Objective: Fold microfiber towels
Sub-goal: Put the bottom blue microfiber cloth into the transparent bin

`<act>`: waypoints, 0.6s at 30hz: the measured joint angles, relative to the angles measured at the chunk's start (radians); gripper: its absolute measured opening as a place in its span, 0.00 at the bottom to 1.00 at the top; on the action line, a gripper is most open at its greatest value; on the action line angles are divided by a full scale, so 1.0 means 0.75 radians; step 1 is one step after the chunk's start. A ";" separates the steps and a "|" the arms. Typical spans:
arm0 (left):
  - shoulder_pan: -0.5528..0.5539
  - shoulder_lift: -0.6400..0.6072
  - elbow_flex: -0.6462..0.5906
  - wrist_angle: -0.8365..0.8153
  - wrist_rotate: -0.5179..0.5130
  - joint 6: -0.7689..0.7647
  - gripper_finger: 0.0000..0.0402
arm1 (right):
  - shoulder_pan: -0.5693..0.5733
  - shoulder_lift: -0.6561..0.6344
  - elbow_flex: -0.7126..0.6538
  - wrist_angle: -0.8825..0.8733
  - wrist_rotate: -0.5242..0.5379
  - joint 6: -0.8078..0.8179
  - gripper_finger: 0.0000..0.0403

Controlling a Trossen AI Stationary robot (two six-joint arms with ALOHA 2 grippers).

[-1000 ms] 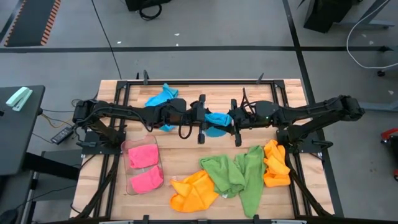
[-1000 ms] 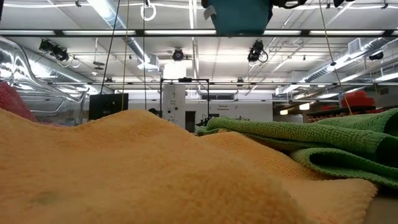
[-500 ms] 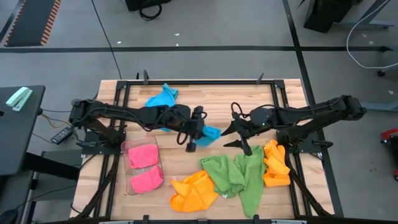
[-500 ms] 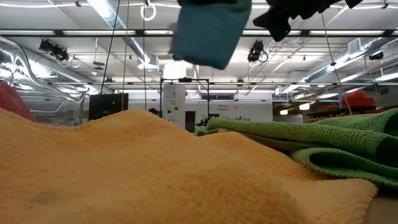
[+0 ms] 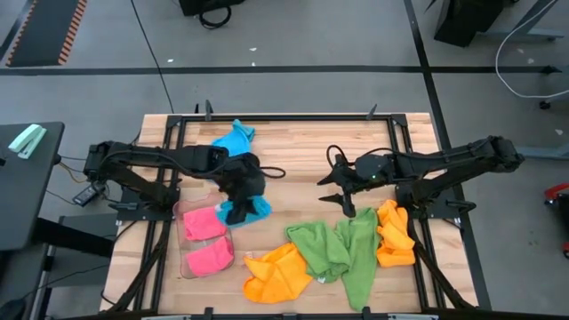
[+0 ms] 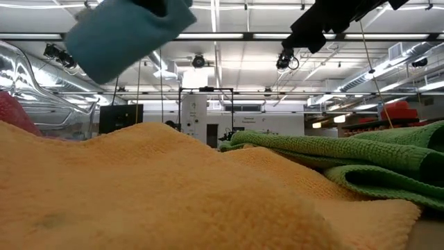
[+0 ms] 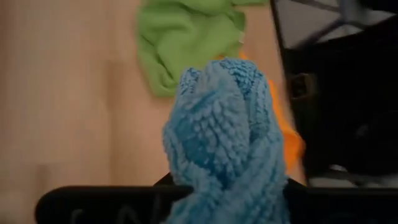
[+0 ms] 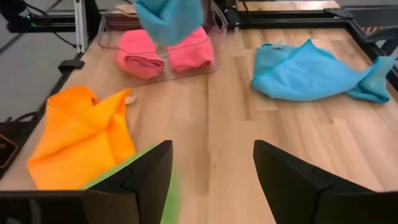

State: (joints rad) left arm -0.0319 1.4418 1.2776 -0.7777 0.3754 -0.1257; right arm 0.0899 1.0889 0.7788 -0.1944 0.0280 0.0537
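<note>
Left pincer [image 5: 242, 206] around nubby blue towel [image 7: 224, 143]

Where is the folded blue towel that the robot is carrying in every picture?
High view: folded sky-blue microfiber towel at centre-left, under the left tool, beside the clear plastic tray.
Low view: top left, hanging in the air.
Left wrist view: centre, filling the foreground.
Right wrist view: top centre, above the tray.
Shared landmark: pink rolled towels.

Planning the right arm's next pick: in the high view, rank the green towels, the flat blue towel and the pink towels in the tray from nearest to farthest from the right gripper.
From the right gripper:
1. Green towels, just in front of it.
2. Flat blue towel, across at the table's back.
3. Pink towels, in the tray on the left.
</note>
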 joint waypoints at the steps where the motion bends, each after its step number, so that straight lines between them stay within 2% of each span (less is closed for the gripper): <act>1: 0.000 0.000 0.001 -0.025 0.037 -0.020 0.08 | -0.006 0.000 0.000 -0.002 0.000 -0.009 0.58; 5: 0.000 0.013 0.001 -0.202 0.208 -0.118 0.08 | -0.037 0.000 0.000 -0.002 0.002 -0.026 0.58; 8: -0.008 0.029 -0.001 -0.327 0.280 -0.195 0.12 | -0.050 0.000 -0.001 -0.002 0.003 -0.015 0.58; 12: -0.039 0.038 -0.001 -0.444 0.294 -0.171 0.13 | -0.048 0.000 -0.001 -0.004 0.006 -0.016 0.58; 18: -0.082 0.042 -0.014 -0.498 0.295 -0.122 0.07 | -0.032 0.000 -0.001 -0.010 0.006 -0.002 0.58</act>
State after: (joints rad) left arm -0.0934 1.4731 1.2673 -1.1510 0.5969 -0.2171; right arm 0.0661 1.0889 0.7784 -0.2020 0.0322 0.0521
